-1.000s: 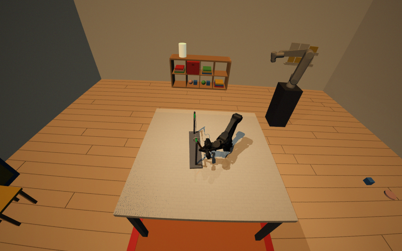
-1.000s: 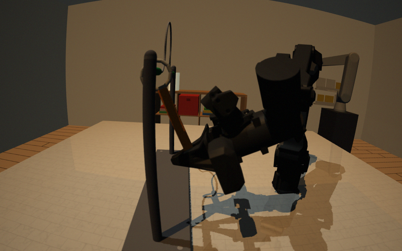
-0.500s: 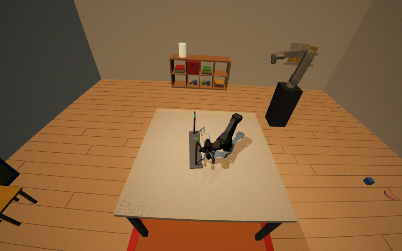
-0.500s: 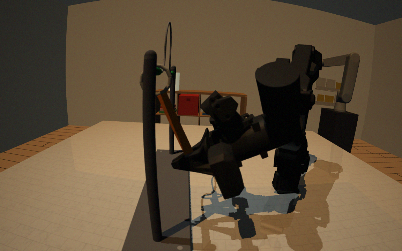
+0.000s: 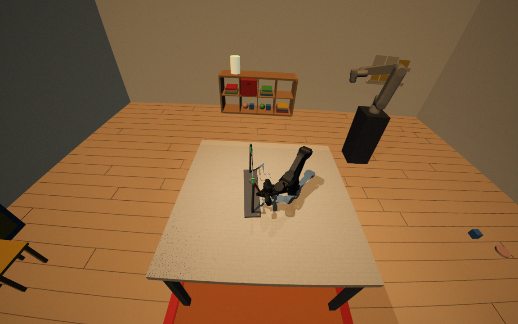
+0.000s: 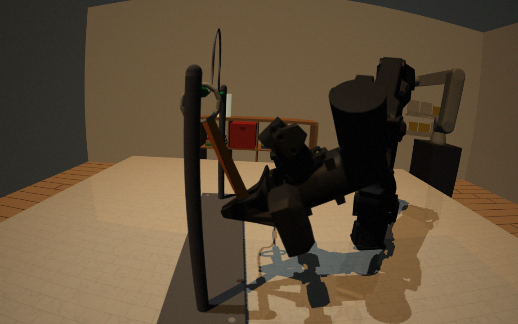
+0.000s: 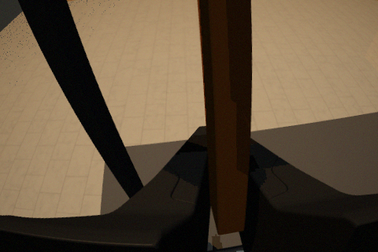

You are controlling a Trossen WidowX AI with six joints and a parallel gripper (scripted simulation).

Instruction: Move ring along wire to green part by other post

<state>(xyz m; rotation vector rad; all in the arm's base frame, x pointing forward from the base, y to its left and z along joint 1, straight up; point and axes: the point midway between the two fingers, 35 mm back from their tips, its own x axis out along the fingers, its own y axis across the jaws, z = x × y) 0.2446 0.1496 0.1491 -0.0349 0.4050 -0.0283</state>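
bookshelf [image 5: 257, 74] [image 6: 314, 120] by wall | white lamp [image 5: 235, 65] [image 6: 228, 105] on top | red bin [image 5: 248, 87] [image 6: 243, 135] inside

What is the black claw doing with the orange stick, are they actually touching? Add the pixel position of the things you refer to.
Touching. The wrist view shows the orange handle [image 6: 225, 159] [image 7: 228, 87] clamped between both fingers of the gripper [image 6: 232, 205] [image 7: 214, 135], with its lower end down between them.

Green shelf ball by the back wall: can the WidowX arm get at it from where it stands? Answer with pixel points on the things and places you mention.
Most likely not: the green ball [image 5: 262, 106] sits in the bookshelf [image 5: 257, 75] across the floor, well beyond the table [image 5: 293, 249], and the arm's fingers are shut on the orange handle [image 6: 225, 159] [image 7: 228, 87].
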